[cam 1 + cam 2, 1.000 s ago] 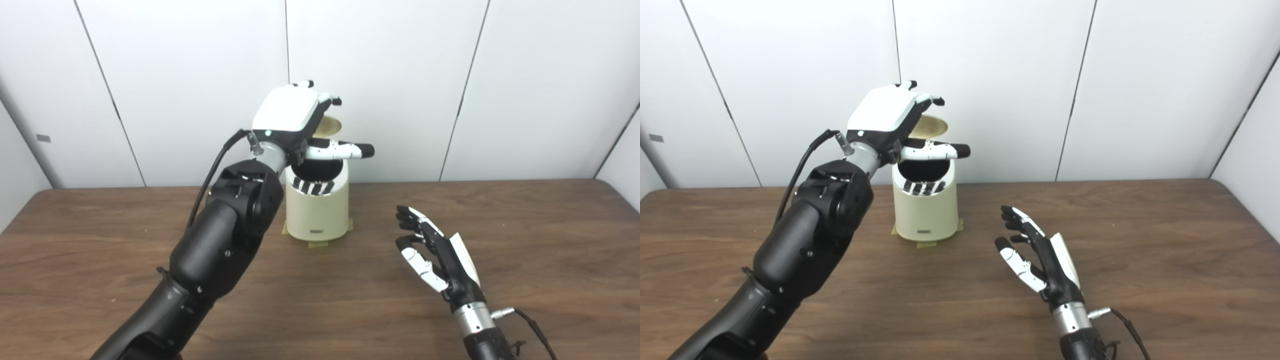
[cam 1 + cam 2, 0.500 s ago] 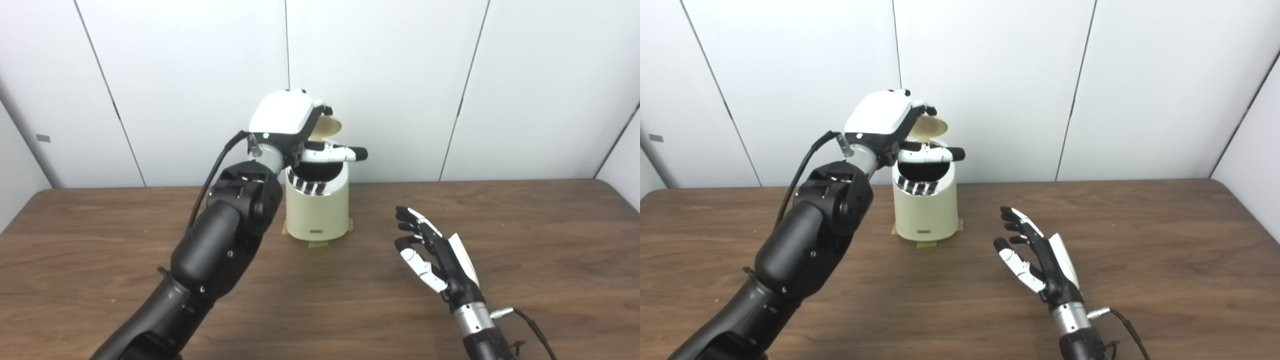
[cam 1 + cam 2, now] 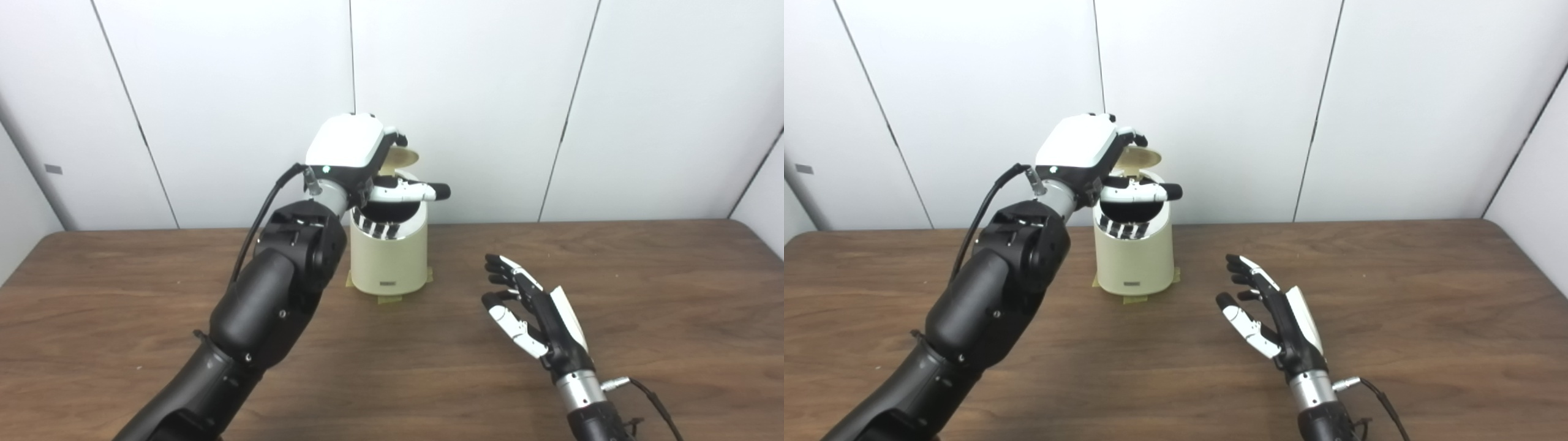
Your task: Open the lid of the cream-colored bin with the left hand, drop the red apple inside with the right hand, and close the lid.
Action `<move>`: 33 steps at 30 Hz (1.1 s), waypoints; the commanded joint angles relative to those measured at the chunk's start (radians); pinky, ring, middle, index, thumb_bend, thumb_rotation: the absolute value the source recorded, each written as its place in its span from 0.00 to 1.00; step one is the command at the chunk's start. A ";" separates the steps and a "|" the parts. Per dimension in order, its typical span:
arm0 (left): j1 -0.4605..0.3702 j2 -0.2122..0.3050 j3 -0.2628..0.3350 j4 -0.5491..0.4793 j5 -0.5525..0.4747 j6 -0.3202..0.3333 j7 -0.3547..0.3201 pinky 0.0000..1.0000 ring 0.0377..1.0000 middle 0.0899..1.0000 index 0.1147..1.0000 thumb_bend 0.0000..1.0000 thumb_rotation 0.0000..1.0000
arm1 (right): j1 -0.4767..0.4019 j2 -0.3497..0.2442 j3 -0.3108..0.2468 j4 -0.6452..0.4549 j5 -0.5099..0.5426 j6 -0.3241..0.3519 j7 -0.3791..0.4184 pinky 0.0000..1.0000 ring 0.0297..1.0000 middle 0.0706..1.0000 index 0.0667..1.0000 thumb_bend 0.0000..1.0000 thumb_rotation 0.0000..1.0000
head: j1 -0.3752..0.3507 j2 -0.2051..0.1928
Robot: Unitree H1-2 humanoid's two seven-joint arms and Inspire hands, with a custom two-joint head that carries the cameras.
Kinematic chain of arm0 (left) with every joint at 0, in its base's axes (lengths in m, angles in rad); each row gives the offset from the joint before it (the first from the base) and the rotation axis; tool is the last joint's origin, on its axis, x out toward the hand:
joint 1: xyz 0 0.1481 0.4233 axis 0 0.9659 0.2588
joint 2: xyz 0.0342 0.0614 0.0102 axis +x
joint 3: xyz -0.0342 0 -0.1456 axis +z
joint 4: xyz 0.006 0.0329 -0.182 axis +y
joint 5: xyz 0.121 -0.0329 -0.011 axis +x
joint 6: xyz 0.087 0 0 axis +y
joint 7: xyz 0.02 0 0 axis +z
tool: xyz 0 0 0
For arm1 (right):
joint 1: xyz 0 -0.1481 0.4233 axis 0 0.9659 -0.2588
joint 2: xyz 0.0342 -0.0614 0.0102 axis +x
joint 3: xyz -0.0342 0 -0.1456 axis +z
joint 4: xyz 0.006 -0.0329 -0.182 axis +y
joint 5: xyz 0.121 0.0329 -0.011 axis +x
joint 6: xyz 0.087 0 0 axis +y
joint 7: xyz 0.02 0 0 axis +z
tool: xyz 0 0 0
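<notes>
The cream-colored bin (image 3: 389,257) stands at the back middle of the table, its dark mouth showing. Its round lid (image 3: 405,158) is tilted up at the rear, partly lowered over the opening. My left hand (image 3: 349,144) hovers above the bin's left rim with its fingers hooked over the lid's top edge. Its thumb (image 3: 416,191) stretches across the mouth. My right hand (image 3: 533,312) rests low over the table right of the bin, open and empty, palm facing left. No red apple shows anywhere; the bin's inside is too dark to tell.
Yellowish tape (image 3: 387,299) holds the bin's base to the brown wooden table (image 3: 643,288). White wall panels stand close behind the bin. My left forearm (image 3: 269,306) crosses the table in front and left of the bin.
My left hand has sunk a little toward the bin and its fingers have curled onto the lid, which now tilts lower over the opening. The right hand has stayed in place.
</notes>
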 commanded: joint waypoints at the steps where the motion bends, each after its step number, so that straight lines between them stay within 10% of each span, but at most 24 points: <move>1: -0.029 0.000 0.011 -0.026 0.009 -0.007 0.022 1.00 0.97 0.82 0.77 1.00 1.00 | -0.011 0.008 0.000 -0.003 -0.002 -0.035 -0.019 0.69 0.79 0.81 0.82 0.32 0.78 | -0.001 0.005; 33: 0.120 0.037 -0.112 0.025 0.274 -0.060 0.031 1.00 0.96 0.83 0.78 0.94 1.00 | 0.002 0.035 -0.003 -0.079 -0.012 0.017 -0.013 0.70 0.79 0.81 0.81 0.33 0.74 | -0.006 0.037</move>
